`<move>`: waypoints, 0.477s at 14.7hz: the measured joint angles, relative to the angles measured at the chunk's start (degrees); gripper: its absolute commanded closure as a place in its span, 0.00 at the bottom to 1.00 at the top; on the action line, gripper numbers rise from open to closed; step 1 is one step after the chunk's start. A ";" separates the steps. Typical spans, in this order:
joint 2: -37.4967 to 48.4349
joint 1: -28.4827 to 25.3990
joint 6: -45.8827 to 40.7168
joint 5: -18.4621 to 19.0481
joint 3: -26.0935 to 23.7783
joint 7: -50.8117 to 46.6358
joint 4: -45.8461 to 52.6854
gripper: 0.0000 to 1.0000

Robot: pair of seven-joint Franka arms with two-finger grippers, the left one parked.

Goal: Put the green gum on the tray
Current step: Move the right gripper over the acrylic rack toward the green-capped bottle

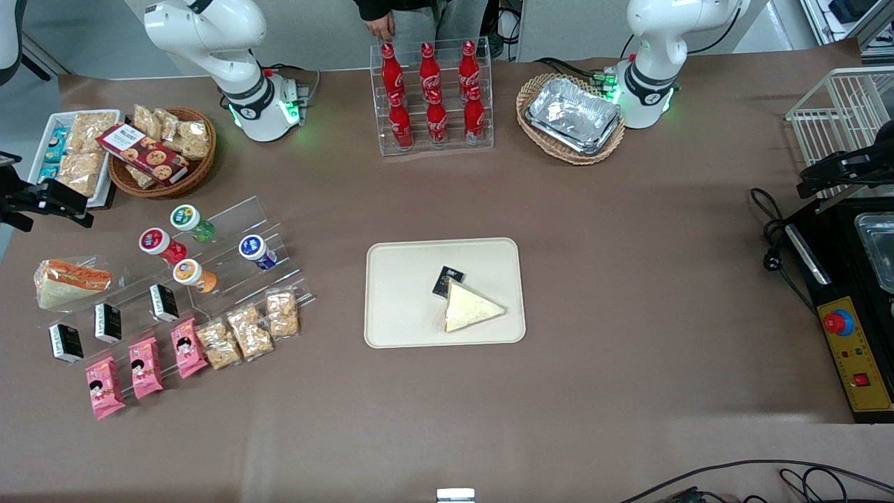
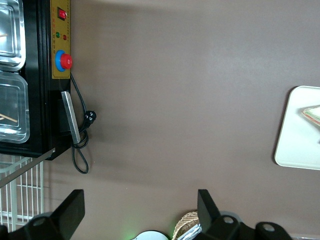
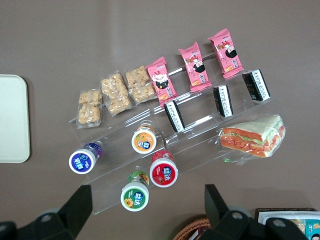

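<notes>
Translucent green plastic marks the green gum (image 1: 192,223) (image 3: 135,191), a small bottle with a white cap, which is seen standing on a clear acrylic stepped stand (image 1: 230,244) (image 3: 200,120) toward the working arm's end of the table. On the same stand it is flanked by a red-capped bottle (image 1: 159,244) (image 3: 163,171), with an orange-capped bottle (image 1: 193,274) (image 3: 144,139) and a blue-capped bottle (image 1: 255,251) (image 3: 85,158) nearer the front camera. The gripper (image 3: 148,212) is held above the stand with its two fingers (image 3: 80,207) spread wide apart and nothing between them; in the right wrist view the green gum is seen below the gap between the fingers, untouched. The beige tray (image 1: 391,328) (image 3: 12,120) (image 2: 295,145) is set well apart from the stand, at the middle of the brown table (image 1: 628,279), and a wrapped triangular sandwich (image 1: 469,307) and a small black packet (image 1: 447,281) are carried on it. Pink snack packets (image 1: 143,367) (image 3: 195,67) are laid along the stand's lowest step.
</notes>
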State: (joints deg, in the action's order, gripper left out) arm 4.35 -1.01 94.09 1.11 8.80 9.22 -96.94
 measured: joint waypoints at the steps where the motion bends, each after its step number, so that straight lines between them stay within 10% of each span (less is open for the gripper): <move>1: -0.03 0.00 -0.03 0.00 0.00 0.08 0.00 0.00; 7: -0.05 -0.19 -1.81 0.00 -0.09 0.16 -0.05 0.00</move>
State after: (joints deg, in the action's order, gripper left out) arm 4.31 -1.21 92.28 1.11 8.72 9.38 -96.99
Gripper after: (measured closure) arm 0.000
